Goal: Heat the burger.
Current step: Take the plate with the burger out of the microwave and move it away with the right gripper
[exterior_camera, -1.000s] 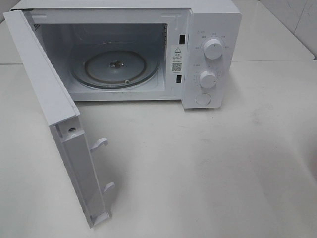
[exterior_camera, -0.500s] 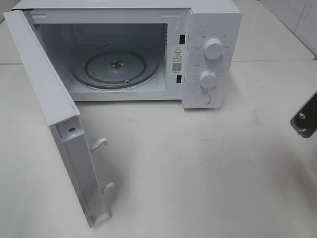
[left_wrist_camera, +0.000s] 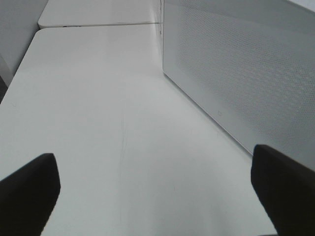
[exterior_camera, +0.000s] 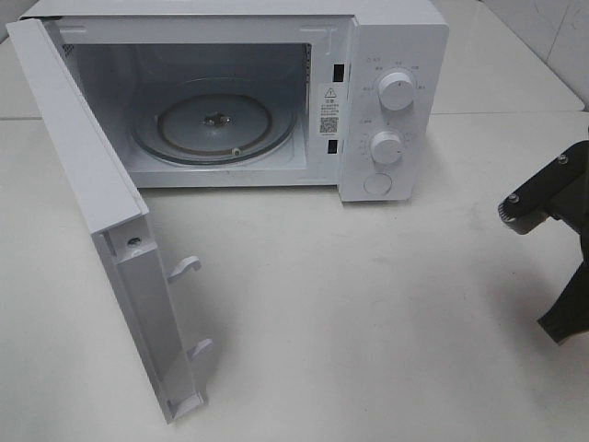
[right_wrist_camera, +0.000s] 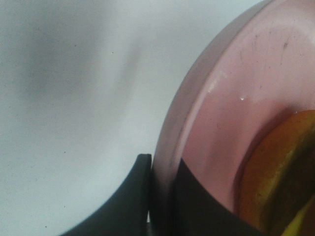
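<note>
In the right wrist view my right gripper (right_wrist_camera: 162,196) is shut on the rim of a round pink plate (right_wrist_camera: 231,98). The burger (right_wrist_camera: 280,172) lies on that plate; only an edge of brown bun and yellow cheese shows. In the exterior view the black right arm (exterior_camera: 543,198) reaches in from the right edge, right of the microwave (exterior_camera: 386,55); plate and burger are out of that view. The microwave's door (exterior_camera: 83,166) stands wide open and its glass turntable (exterior_camera: 213,124) is bare. My left gripper (left_wrist_camera: 155,191) is open with nothing between its fingers, low over the table.
The open door juts forward on the left, with two latch hooks (exterior_camera: 184,267) along its edge. Two knobs (exterior_camera: 396,90) and a round button sit on the microwave's right panel. A perforated white panel (left_wrist_camera: 246,73) stands close beside the left gripper.
The right arm has come into the exterior view from the right edge and moved further left. The microwave and its door have not moved.
</note>
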